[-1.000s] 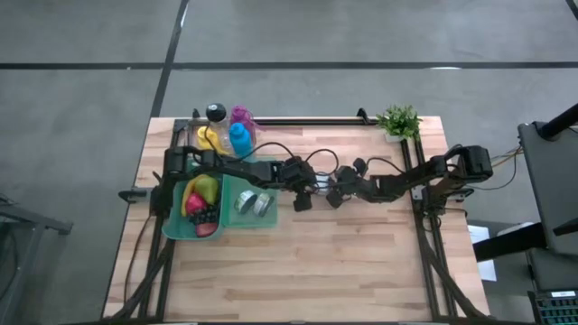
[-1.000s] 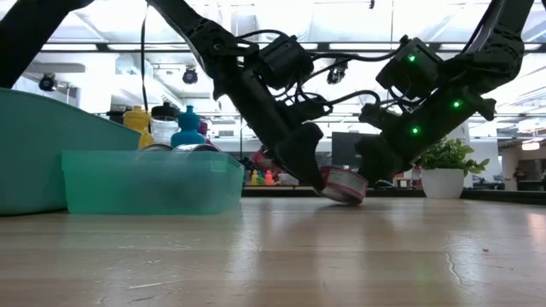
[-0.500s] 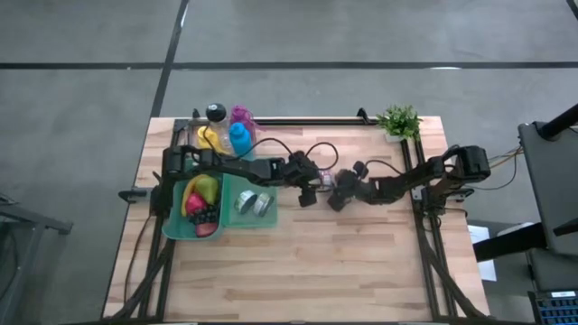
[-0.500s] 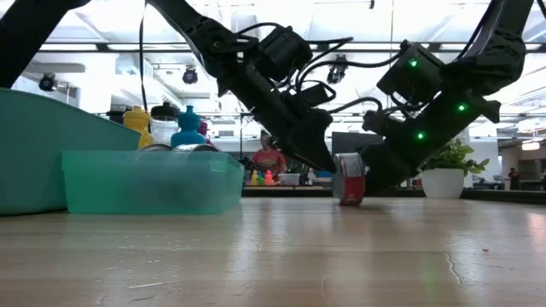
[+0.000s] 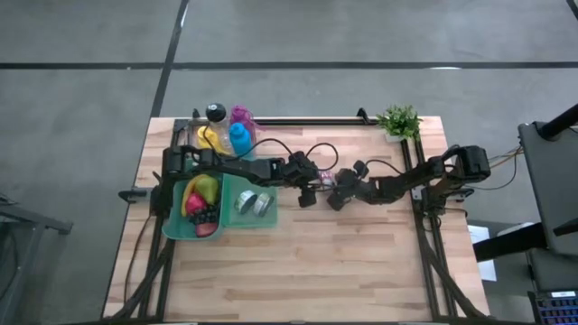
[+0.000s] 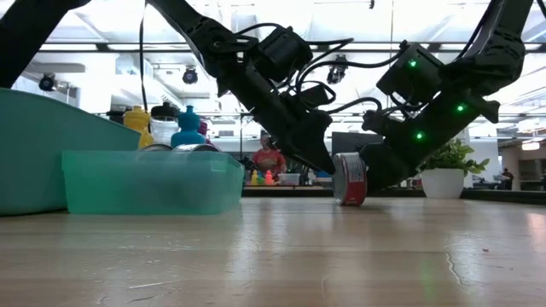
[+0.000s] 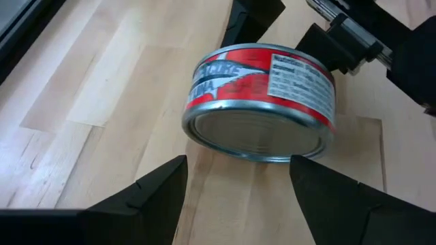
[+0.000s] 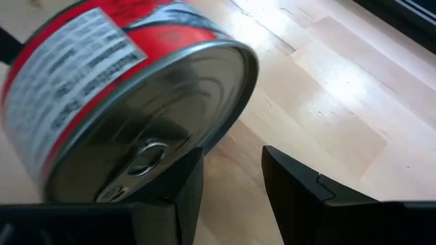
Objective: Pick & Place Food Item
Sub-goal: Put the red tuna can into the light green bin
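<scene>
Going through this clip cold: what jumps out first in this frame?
The red-labelled can stands on its edge mid-table, wedged between the two arms. The left gripper sits open just short of it, and the right gripper, partly open, is against its lid side. Off to the table's left, a teal bin holds fruit and a green tray beside it two more tins.

The can [image 6: 349, 179] stands on edge between both claws (mid-table).

Bright overhead room light, glare on the table [image 6: 358, 256], close can [image 8: 122, 102] blurred.
</scene>
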`<state>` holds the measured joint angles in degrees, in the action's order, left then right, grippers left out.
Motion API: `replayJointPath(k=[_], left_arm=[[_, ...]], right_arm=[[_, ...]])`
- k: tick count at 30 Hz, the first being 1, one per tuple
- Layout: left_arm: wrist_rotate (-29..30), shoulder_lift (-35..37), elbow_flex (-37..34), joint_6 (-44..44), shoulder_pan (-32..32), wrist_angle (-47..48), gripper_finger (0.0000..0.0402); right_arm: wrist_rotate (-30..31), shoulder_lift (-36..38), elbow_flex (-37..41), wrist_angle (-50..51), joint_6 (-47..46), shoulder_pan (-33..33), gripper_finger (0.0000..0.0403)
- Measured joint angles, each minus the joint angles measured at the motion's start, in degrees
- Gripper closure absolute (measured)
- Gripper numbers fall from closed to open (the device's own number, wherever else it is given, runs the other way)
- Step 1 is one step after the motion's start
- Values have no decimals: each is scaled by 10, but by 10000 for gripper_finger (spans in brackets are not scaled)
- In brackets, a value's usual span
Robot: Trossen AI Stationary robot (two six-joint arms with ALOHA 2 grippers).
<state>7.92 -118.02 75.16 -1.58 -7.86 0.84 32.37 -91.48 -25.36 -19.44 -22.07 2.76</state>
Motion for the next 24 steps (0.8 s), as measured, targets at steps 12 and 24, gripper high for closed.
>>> replayJointPath(k=[12, 24], left_arm=[[0, 0, -1, 0, 0, 8, 138], [0, 41, -1, 1, 0, 54, 137]], right_arm=[[2, 17, -1, 36, 5, 0, 256], [4, 170, 5, 199, 0, 0, 256]])
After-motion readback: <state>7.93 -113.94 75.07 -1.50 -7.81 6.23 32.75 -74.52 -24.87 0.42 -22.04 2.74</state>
